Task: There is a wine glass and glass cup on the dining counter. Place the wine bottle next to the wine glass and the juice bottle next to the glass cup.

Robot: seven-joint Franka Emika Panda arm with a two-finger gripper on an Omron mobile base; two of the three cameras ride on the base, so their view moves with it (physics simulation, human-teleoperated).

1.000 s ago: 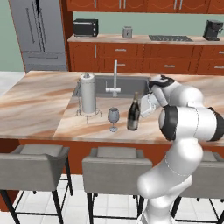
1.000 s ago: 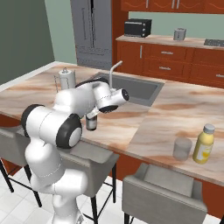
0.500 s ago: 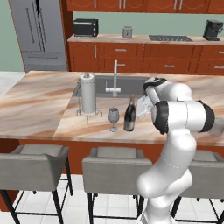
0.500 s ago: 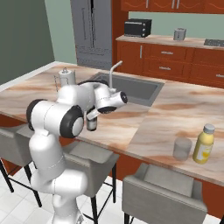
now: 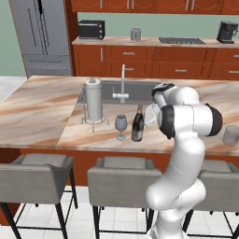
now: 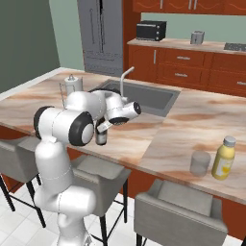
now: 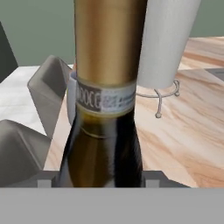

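The dark, almost black glass wine bottle (image 5: 137,126) with the long thin neck and brownish top stood straight up on the long pink-beige marble desk (image 5: 42,109). Its long way ran up and down, and its top pointed at the ceiling. It was just beside the small clear wine glass on a stem (image 5: 121,126), near the front edge of the desk. In the left base view the glass was on the bottle's left. They did not seem to touch.

The claw (image 5: 148,115) was at the bottle's other side, up by the neck. In the hand view the bottle (image 7: 105,109) was very close and right in the middle. The claw was clenched around the wine bottle. To let go, I think it had to open up and pull back sideways, away from the glass, so the bottle would not tip.

Behind the glass stood a tall white paper roll on a wire stand (image 5: 94,100).

Far down the desk, the plump yellow juice bottle with a white cap (image 6: 224,157) stood just beside the short grey glass cup (image 6: 200,163).
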